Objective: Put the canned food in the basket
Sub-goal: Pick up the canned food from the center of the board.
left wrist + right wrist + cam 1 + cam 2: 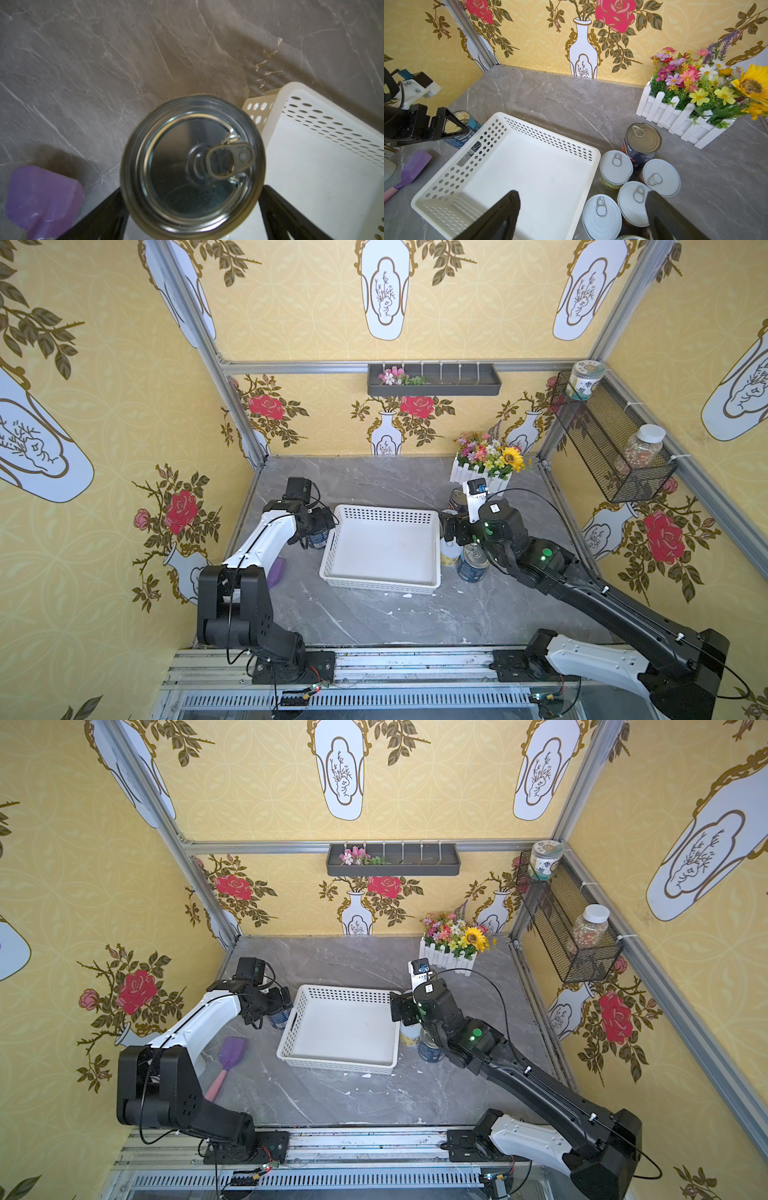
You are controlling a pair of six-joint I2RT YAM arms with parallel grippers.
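A grey marble tabletop [374, 614] lies inside yellow walls printed with roses. At far left a purple spatula [232, 1050] lies flat near the left arm. Just past it, the left gripper [321, 526] has its fingers open around a blue-labelled can [473, 125], which is just outside the left wall of the white basket [384, 516]. Whether that can rests on the table I cannot tell. The basket sits mid-table, its solid floor bare. Just beside its right wall, four white-lidded cans [615, 166] are packed together, with a taller dark-labelled can [642, 137] behind them and a big can [473, 566] nearer the front. The right gripper [582, 193] hangs over the basket's right rim and these cans, fingers spread wide and gripping nothing. At back right stands a white picket flower box [675, 116].
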